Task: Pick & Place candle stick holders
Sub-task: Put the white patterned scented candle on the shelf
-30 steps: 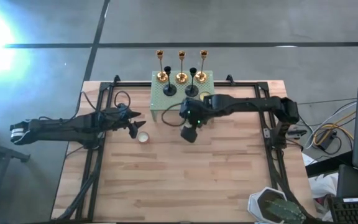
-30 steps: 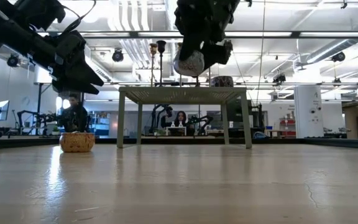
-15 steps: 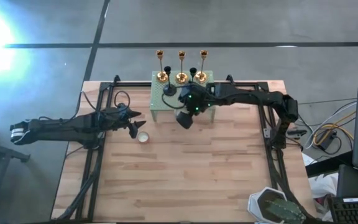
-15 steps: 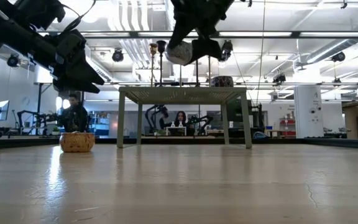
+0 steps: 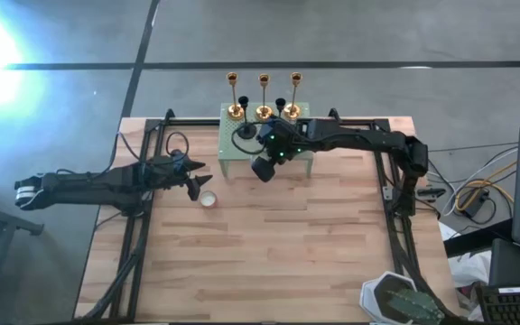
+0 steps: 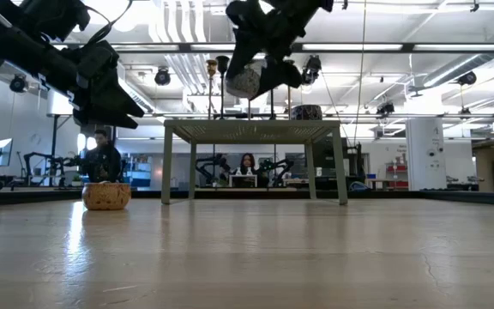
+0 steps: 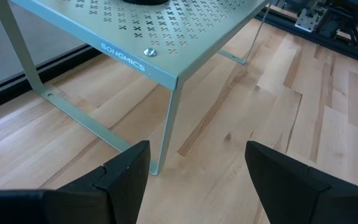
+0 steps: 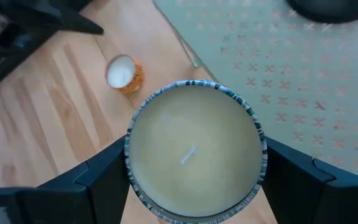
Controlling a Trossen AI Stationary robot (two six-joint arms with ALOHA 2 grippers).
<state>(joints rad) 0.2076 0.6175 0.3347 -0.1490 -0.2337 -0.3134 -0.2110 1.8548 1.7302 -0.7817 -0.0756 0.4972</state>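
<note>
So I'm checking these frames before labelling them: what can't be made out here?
- Black candle stick holders: high view, the right arm covers one of them.
- Right gripper: right wrist view, the candle jar it holds hides its fingertips.
- Stand: left wrist view, top edge cuts off what sits on it.

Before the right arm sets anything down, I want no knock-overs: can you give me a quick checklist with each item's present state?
1. Right tool grips the candle jar on both sides: ok.
2. Jar held level, wick facing up: ok.
3. Jar hangs above the green stand, not touching it: ok, by the low view.
4. Gold holders and black holders upright on the stand: ok.
5. Free spot on the stand beside the nearest black holder base: cannot tell.
6. Left tool open, empty, waiting off the stand near the small candle: ok.
</note>
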